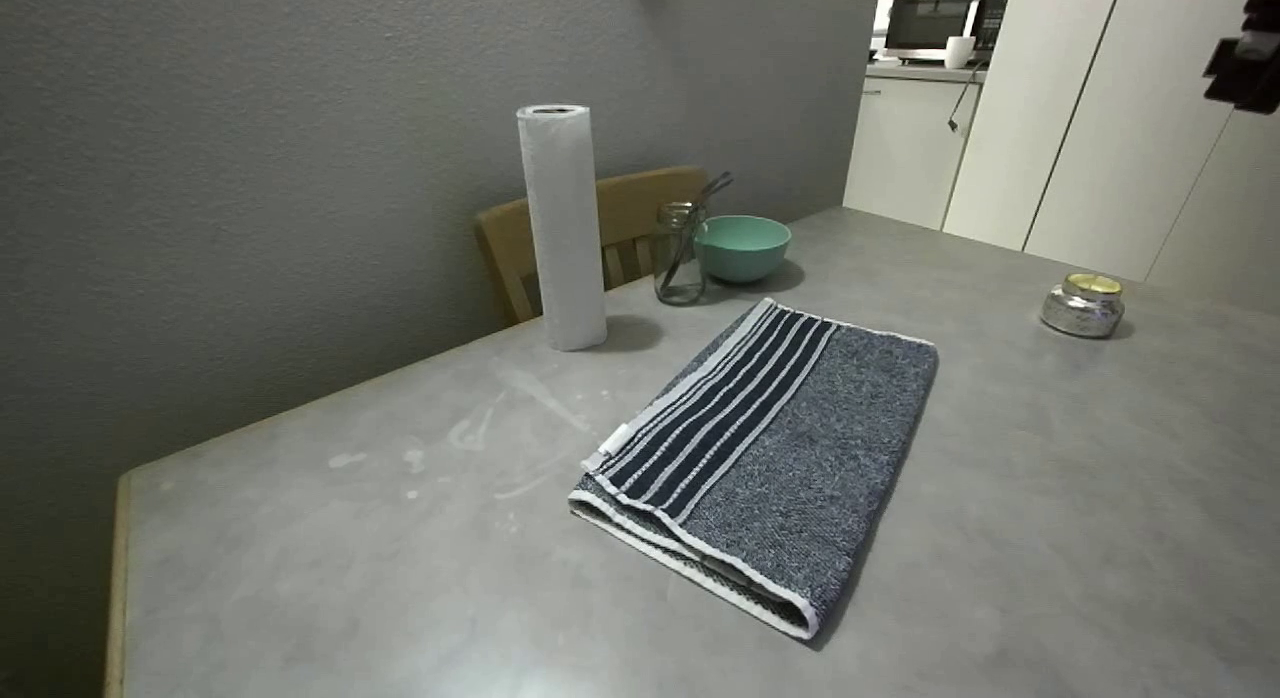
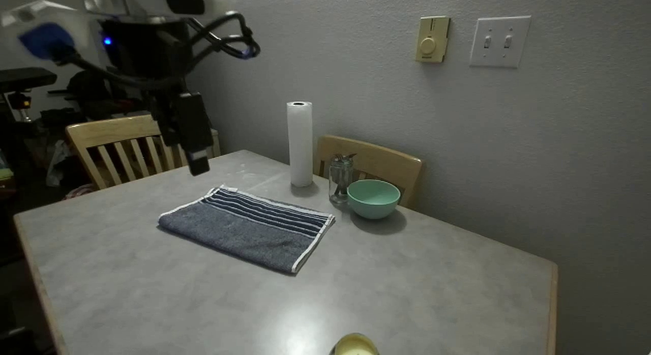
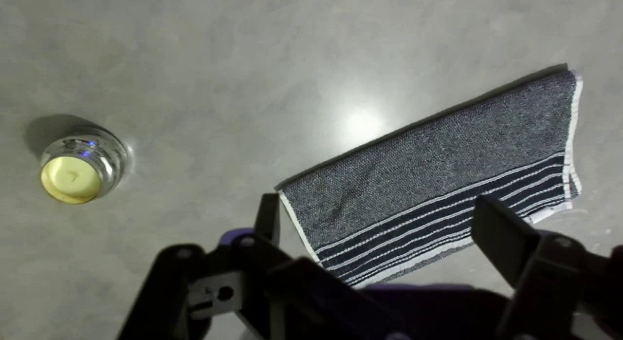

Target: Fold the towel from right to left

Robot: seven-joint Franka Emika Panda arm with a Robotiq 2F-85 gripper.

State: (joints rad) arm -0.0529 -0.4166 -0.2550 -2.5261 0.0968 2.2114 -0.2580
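The dark grey towel lies flat on the grey table, folded over, with layers showing at its near short edge. Its band of white and dark stripes runs along one long side. The towel also shows in an exterior view and in the wrist view. My gripper is open and empty, its two fingers wide apart in the wrist view, with the towel below and beyond them. In an exterior view the gripper hangs above the table, clear of the towel. Only part of it shows at the upper right edge in an exterior view.
A white paper towel roll stands upright beyond the striped side. Next to it are a glass jar with utensils and a green bowl. A silver candle stands apart from the towel. Wooden chairs stand at the table's edges.
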